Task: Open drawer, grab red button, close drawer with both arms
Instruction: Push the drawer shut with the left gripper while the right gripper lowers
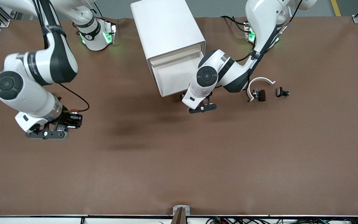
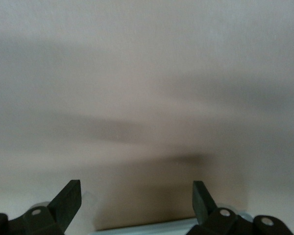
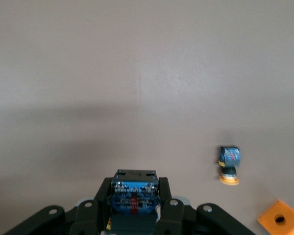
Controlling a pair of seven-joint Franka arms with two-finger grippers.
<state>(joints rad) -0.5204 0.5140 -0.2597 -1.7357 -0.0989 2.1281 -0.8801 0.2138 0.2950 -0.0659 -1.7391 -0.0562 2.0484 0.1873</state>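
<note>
The white cabinet (image 1: 166, 28) stands at the table's back, with one drawer (image 1: 172, 79) pulled out toward the front camera. My left gripper (image 1: 189, 99) is at the drawer's front edge, toward the left arm's end. In the left wrist view it (image 2: 136, 188) is open, and only a pale strip (image 2: 161, 227) shows low between the fingers. My right gripper (image 1: 72, 120) hangs over the table toward the right arm's end. It is shut on the button (image 1: 75, 117), whose red cap just shows. The right wrist view shows the button's blue-black body (image 3: 134, 196) clamped in the right gripper (image 3: 135, 193).
A white curved piece (image 1: 259, 82), a small dark part (image 1: 259, 94) and a black clip (image 1: 282, 92) lie beside the left arm. In the right wrist view a similar button with an orange-yellow cap (image 3: 229, 164) and an orange cube with a hole (image 3: 280, 220) lie on the table.
</note>
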